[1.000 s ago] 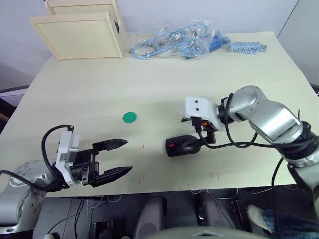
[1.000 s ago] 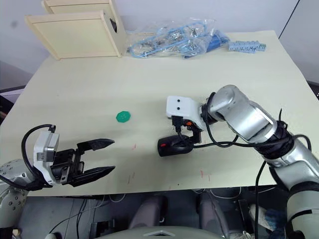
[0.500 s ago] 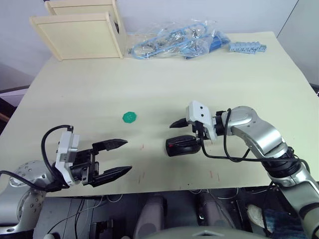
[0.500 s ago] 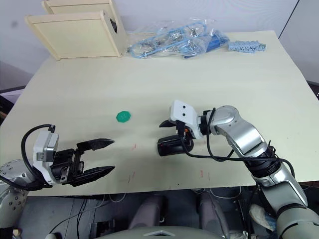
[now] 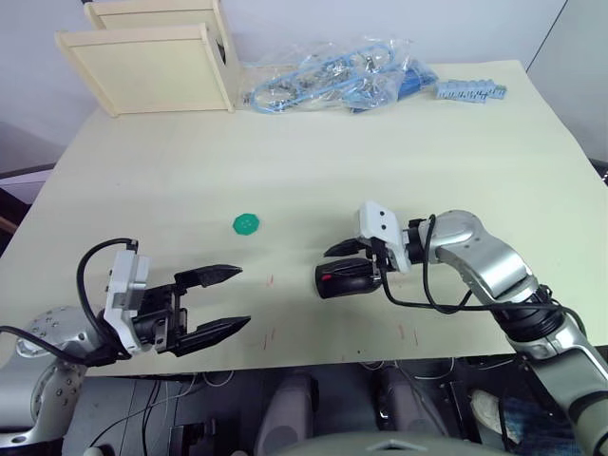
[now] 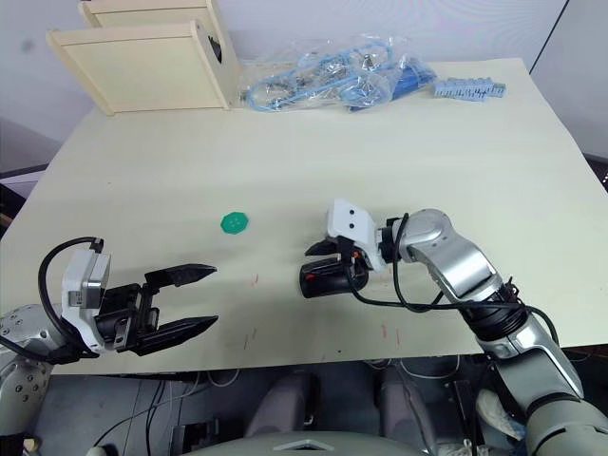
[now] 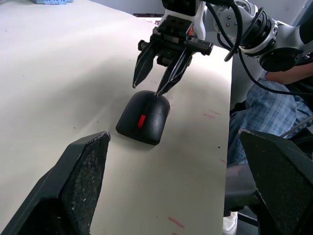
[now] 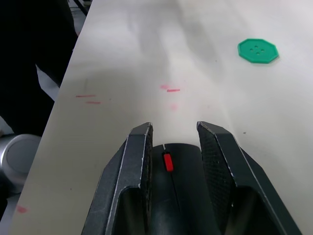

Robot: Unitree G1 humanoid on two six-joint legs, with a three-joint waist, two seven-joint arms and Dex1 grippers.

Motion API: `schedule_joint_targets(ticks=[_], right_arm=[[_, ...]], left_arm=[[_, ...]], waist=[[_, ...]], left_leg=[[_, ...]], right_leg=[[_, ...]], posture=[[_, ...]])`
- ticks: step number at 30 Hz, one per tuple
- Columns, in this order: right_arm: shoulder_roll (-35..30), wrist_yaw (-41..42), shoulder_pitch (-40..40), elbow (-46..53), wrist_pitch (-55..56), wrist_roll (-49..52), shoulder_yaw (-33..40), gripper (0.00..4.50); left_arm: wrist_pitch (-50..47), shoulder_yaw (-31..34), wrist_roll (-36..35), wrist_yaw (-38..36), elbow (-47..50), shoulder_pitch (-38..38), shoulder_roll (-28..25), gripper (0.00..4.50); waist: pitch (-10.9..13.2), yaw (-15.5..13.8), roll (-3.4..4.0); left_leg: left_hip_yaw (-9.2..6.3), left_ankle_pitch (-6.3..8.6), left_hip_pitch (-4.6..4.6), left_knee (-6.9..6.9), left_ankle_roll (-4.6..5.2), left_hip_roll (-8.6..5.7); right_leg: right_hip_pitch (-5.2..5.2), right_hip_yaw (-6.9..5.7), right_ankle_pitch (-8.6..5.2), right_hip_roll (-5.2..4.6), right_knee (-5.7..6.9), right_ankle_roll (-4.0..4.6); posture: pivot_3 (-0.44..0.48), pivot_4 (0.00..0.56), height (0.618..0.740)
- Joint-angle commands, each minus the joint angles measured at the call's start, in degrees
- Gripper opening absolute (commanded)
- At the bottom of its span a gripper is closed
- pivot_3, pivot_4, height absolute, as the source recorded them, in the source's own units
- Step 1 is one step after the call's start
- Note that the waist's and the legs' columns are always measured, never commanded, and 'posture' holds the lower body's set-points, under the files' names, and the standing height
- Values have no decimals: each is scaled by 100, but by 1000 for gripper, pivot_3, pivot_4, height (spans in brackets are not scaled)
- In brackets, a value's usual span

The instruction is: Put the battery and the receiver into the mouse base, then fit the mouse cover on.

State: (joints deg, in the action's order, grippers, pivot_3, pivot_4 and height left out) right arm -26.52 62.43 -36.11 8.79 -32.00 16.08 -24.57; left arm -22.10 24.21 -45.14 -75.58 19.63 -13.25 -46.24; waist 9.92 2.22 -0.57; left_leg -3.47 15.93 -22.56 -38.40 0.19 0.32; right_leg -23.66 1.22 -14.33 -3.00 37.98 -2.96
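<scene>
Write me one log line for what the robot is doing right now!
right gripper: partly closed, fingers straddling rear of mouse | left gripper: open, hovering apart | mouse: cover on, flat on table | green disc: untouched

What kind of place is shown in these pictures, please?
Probably a robotics lab or test workspace. A pale table carries assembly props: a black mouse, a green disc, bagged blue cables and wooden boxes. Cables hang under the table's near edge.
</scene>
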Motion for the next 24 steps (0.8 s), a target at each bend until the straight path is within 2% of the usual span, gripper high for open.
schedule_joint_targets(ticks=[1, 9, 19, 24], right_arm=[[8, 67, -6, -76, 213, -141, -88, 1508], [56, 207, -108, -262, 174, -336, -303, 1508], [197, 49, -487, -26, -541, -589, -605, 1508], [-95, 118, -618, -430, -696, -1324, -1367, 1508]], left_arm=[[39, 134, -78, 37, 83, 8, -6, 4500], [54, 115, -83, 76, 145, -46, 11, 4500], [98, 105, -46, 78, 156, -108, 36, 4500], [122, 59, -14, 88, 150, -91, 61, 4500]], waist=[[0, 0, 0], [0, 0, 0], [0, -1, 0], [-1, 2, 0]], left_leg=[[0, 0, 0, 0, 0, 0], [-1, 0, 0, 0, 0, 0], [-2, -1, 0, 0, -2, 0], [-1, -2, 2, 0, -3, 0]], right_leg=[[0, 0, 0, 0, 0, 0], [0, 0, 0, 0, 0, 0], [0, -1, 0, 0, 1, 0], [0, 0, 1, 0, 1, 0]], posture=[[0, 150, 740], [0, 150, 740], [0, 150, 740], [0, 150, 740]])
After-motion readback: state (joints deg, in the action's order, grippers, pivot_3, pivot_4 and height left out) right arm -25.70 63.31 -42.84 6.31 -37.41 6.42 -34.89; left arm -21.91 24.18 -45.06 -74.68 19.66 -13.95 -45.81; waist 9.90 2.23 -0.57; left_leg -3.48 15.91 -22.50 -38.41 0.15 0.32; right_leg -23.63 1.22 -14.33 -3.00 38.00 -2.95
